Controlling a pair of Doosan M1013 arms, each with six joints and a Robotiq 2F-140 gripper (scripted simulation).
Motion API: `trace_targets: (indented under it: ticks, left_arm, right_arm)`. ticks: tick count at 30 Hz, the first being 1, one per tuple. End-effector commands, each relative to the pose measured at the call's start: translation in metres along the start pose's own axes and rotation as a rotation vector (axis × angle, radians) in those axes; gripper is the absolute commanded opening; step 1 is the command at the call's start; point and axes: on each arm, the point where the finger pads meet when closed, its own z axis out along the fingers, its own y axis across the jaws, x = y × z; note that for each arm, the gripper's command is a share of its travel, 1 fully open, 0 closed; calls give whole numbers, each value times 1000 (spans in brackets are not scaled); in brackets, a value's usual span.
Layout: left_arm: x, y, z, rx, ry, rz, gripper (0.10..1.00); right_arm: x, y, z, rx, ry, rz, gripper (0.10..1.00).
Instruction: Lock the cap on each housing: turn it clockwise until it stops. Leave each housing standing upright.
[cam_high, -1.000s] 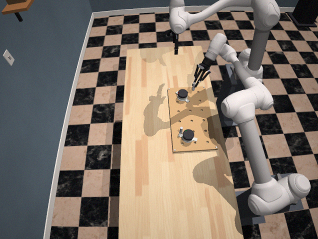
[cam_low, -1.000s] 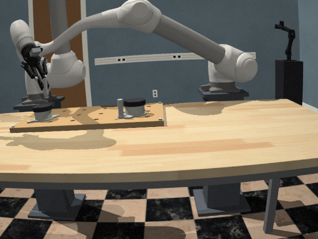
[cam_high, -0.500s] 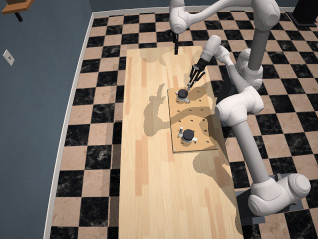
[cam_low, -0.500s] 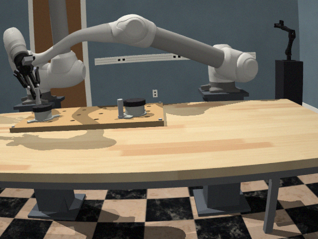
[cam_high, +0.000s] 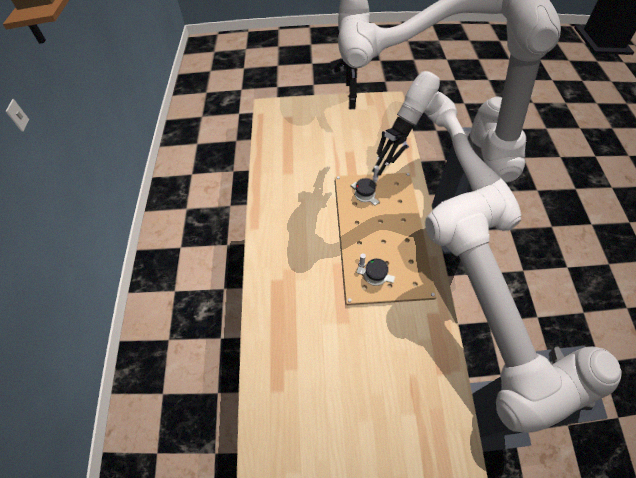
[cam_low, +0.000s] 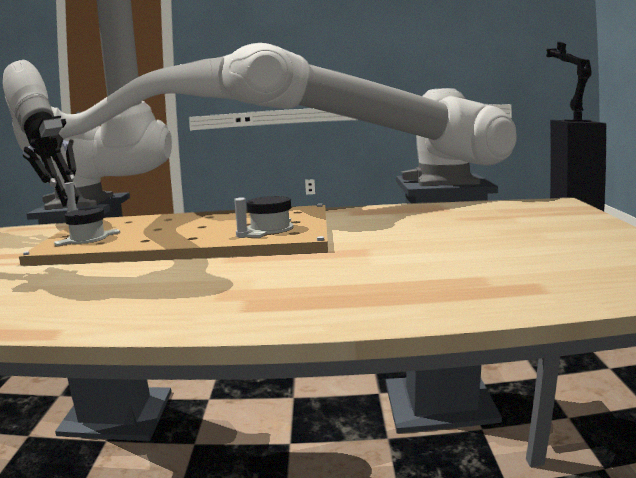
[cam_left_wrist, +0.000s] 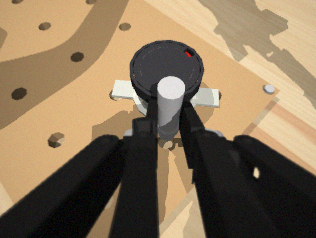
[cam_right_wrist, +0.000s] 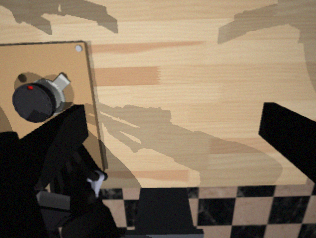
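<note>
The red-marked black cap (cam_high: 365, 187) (cam_low: 84, 215) (cam_left_wrist: 165, 65) (cam_right_wrist: 33, 104) sits on its upright grey housing (cam_low: 87, 232). The green-marked black cap (cam_high: 376, 269) (cam_low: 268, 204) sits on the other upright housing (cam_low: 269, 221); a grey pin (cam_high: 362, 260) (cam_low: 240, 216) stands upright beside it. My left gripper (cam_high: 377, 169) (cam_left_wrist: 168, 114) is shut on a second grey pin (cam_low: 70, 192) (cam_left_wrist: 170, 90), which is upright close beside the red-marked cap; its lower end is partly hidden. My right gripper (cam_high: 352, 105) (cam_right_wrist: 173, 119) is open and empty, above the table's far end.
Both housings stand on a perforated board (cam_high: 351, 233) (cam_low: 154, 256) (cam_left_wrist: 240, 110) (cam_right_wrist: 75, 60) with several holes and a small screw at each visible corner. The board lies on the wooden table (cam_high: 293, 411) (cam_low: 411, 256), near the edge beside the arm bases. The left forearm reaches past the board's side.
</note>
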Motion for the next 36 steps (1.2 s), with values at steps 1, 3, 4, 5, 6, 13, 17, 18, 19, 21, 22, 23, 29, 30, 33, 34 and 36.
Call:
trace_targets:
  ticks: [1, 3, 4, 5, 6, 13, 17, 18, 19, 21, 22, 23, 29, 30, 33, 34, 36]
  left_arm:
    - [1, 0, -1, -1, -1, -1, 99]
    - [1, 0, -1, -1, -1, -1, 99]
    - [0, 0, -1, -1, -1, -1, 99]
    - [0, 0, 0, -1, -1, -1, 99]
    - [-1, 0, 1, -1, -1, -1, 99]
    - [-7, 0, 7, -4, -1, -2, 99]
    - [-10, 0, 10, -5, -2, -2, 99]
    - [-10, 0, 10, -5, -2, -2, 99]
    - [-10, 0, 10, -5, -2, -2, 99]
    - [-12, 0, 12, -5, -2, -2, 99]
    - [-12, 0, 12, -5, -2, -2, 99]
    - [-13, 0, 13, -5, -2, -2, 99]
    - [-17, -1, 18, -6, -2, -2, 99]
    - [-18, -1, 18, -7, -2, -2, 99]
    - [-17, 0, 17, -7, -2, -3, 99]
    - [-17, -1, 17, -7, -2, -3, 99]
    - [-17, -1, 17, -7, -2, -3, 99]
  right_arm:
    - [0, 0, -1, 0, 1, 0, 1000]
    - [0, 0, -1, 0, 1, 0, 1000]
    - [0, 0, -1, 0, 1, 0, 1000]
    - [0, 0, -1, 0, 1, 0, 1000]
    - [0, 0, -1, 0, 1, 0, 1000]
    - [0, 0, -1, 0, 1, 0, 1000]
    - [0, 0, -1, 0, 1, 0, 1000]
    - [0, 0, -1, 0, 1, 0, 1000]
    - [0, 0, -1, 0, 1, 0, 1000]
    - [0, 0, -1, 0, 1, 0, 1000]
    - [0, 0, -1, 0, 1, 0, 1000]
    - [0, 0, -1, 0, 1, 0, 1000]
    - [0, 0, -1, 0, 1, 0, 1000]
    - [0, 0, -1, 0, 1, 0, 1000]
    - [0, 0, -1, 0, 1, 0, 1000]
    - [0, 0, -1, 0, 1, 0, 1000]
    - [0, 0, -1, 0, 1, 0, 1000]
